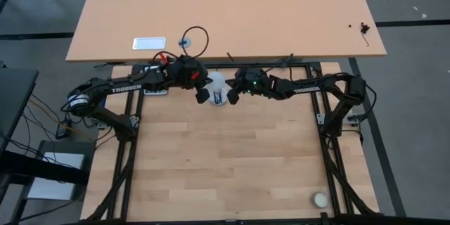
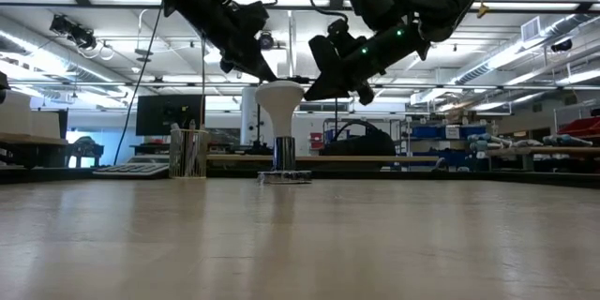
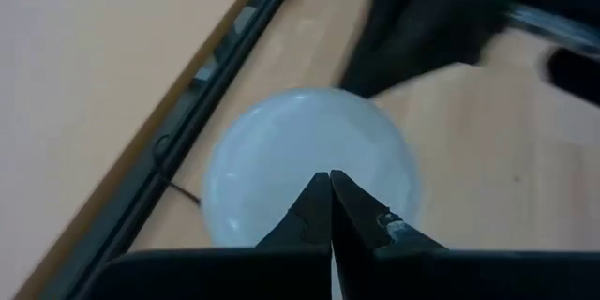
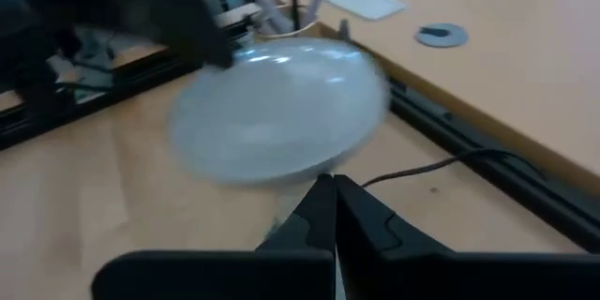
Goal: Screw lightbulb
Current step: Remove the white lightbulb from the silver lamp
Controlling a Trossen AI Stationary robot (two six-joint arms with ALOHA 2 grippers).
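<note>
The white frosted lightbulb [image 1: 216,83] stands upright, its grey screw base [image 2: 284,153] down in the silver socket disc [image 2: 284,176] at the far middle of the wooden table. My left gripper [image 2: 267,73] is shut just above and left of the globe [image 3: 281,159]. My right gripper [image 2: 311,92] is shut close by the globe's right side [image 4: 281,112]. Both wrist views look past shut fingers onto the globe. My left gripper's shut fingertips [image 3: 330,187] hover at the top of the bulb's globe, slanting down from the left; I cannot tell whether they touch it. My right gripper's shut fingertips [image 4: 333,189] stand by the globe's upper right side, slanting down from the right; I cannot tell whether they touch it.
A small cream ball [image 1: 320,200] lies at the near right corner. A black frame rail [image 1: 281,65] runs along the far edge. Beyond it, a second table [image 1: 281,14] carries a white flat item [image 1: 149,43] and a cable [image 1: 197,36]. A pen cup [image 2: 188,155] stands behind.
</note>
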